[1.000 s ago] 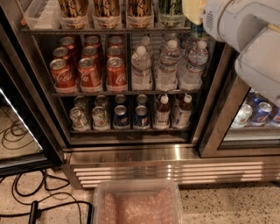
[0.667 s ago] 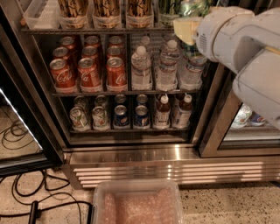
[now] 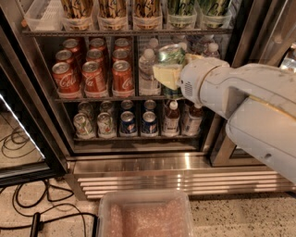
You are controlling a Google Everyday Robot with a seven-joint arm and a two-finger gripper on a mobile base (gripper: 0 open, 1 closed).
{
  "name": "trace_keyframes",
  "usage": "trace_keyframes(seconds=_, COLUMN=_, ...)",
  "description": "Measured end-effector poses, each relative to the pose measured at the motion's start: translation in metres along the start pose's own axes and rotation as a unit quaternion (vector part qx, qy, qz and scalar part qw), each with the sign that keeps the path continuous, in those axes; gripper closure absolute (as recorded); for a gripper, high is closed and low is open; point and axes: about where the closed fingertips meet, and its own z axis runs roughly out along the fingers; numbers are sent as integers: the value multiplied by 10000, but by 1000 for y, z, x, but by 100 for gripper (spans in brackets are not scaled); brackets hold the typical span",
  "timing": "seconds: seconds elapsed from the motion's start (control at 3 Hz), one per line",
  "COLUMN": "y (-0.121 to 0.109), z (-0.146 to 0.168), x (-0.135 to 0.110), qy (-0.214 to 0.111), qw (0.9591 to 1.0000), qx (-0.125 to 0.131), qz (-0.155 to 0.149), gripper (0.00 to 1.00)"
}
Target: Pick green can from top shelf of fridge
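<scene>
Camera view: gripper [image 3: 167,74] (mid-fridge [image 3: 138,164]) clasps silver-topped green can [image 3: 172,54].

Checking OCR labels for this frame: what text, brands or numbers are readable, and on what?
"Coca-Cola": script on the front red cola cans, middle rack.
The green can, held by the gripper in front of the water bottles: print too blurred.
Brown-gold cans up top, bottom-rack cans: too blurred.
No numbers or signs.
</scene>
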Motion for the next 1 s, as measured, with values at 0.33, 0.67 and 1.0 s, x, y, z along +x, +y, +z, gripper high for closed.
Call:
trace_keyframes(seconds=0.33, y=23, z=-4, x=12, qy=-104, qw=9978, qx=-638, qz=172, gripper=100)
trace_keyframes(seconds=0.67, y=14, z=-19, x=-5, qy=-263, qw=9955, qx=-896, qz=186, gripper=100)
trace_keyframes(seconds=1.0, y=12, z=-21, x=1, qy=-156, qw=9952, qx=-942, qz=215, gripper=100)
